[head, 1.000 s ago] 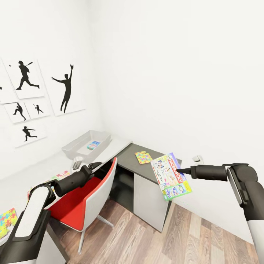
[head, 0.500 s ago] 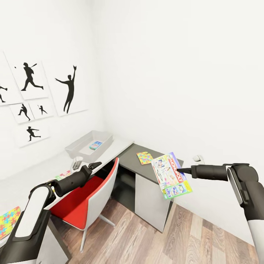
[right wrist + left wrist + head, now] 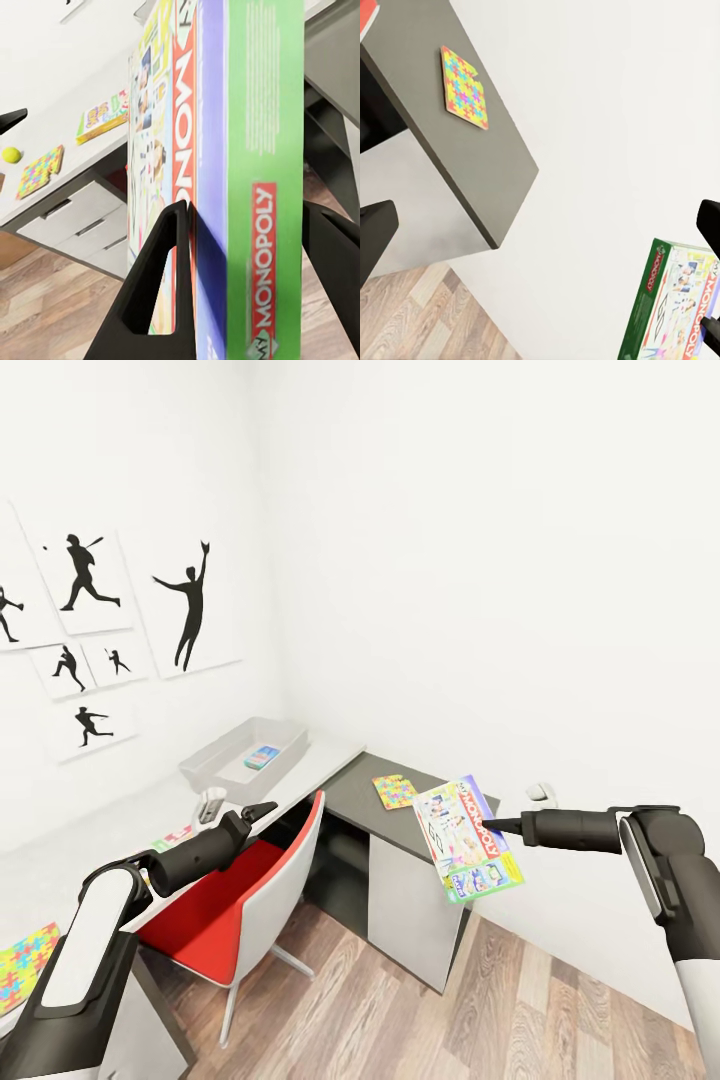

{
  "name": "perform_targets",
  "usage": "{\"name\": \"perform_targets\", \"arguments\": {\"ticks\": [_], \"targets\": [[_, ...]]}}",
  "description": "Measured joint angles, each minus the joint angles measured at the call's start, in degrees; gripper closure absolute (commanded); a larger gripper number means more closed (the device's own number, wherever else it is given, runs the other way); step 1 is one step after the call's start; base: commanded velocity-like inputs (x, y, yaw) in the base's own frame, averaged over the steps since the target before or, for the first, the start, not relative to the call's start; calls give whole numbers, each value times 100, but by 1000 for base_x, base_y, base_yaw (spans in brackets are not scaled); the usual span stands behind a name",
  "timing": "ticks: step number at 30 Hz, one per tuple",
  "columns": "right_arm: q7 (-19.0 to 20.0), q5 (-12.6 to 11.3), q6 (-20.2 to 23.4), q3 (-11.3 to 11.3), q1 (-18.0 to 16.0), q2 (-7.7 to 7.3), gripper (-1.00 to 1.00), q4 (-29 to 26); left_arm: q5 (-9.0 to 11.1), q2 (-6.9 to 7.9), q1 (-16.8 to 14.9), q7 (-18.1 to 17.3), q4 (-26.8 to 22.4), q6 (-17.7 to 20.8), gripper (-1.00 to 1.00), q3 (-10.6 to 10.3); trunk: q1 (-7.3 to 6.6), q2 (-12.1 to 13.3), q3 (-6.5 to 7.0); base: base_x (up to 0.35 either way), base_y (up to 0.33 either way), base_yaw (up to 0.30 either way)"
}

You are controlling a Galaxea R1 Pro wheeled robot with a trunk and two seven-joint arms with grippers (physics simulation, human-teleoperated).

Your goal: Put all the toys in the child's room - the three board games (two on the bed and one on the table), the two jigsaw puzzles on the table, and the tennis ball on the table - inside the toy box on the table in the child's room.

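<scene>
Right gripper clamps an upright Monopoly board game at four o'clock; left gripper spread, empty.

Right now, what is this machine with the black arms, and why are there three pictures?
It's a robot in a computer-made child's room. The big picture comes from a camera on its head. The two others come from cameras near each claw. Its right claw is holding a Monopoly game box. Its left claw is open and empty, above the red chair. On the long desk sits a grey toy box with a small blue game inside. A jigsaw puzzle lies on the dark cabinet.
</scene>
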Motion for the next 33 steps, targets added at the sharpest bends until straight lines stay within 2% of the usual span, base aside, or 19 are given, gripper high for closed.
{"name": "perform_targets", "arguments": {"ticks": [10, 16, 23, 26, 28, 33], "targets": [[-5, 9, -2, 4, 0, 0, 100, 12, 10, 0, 0, 0, 2, 3, -100, 0, 0, 0, 0, 0, 0, 0], [-9, 4, -2, 1, -5, 2, 100, 116, 186, 8, 0, 11, 6, 4, -100, 0, 0, 0, 0, 0, 0, 0], [3, 5, -1, 6, 1, 1, 100, 165, 280, 73, 6, 16, 6, 4, -100, 0, 0, 0, 0, 0, 0, 0], [67, -32, 0, 4, -86, 89, 100, 141, 315, 169, 102, -50, 4, -75, -100, 96, 0, 0, 0, 0, 0, 0], [66, -27, -1, 4, -87, 89, 100, 141, 317, 217, 147, -50, 4, -76, -100, 160, 0, 0, 0, 0, 0, 0], [66, -26, -1, 4, -87, 89, 100, 141, 319, 218, 148, -50, 4, -77, -100, 174, 0, 0, 0, 0, 0, 0]]}}
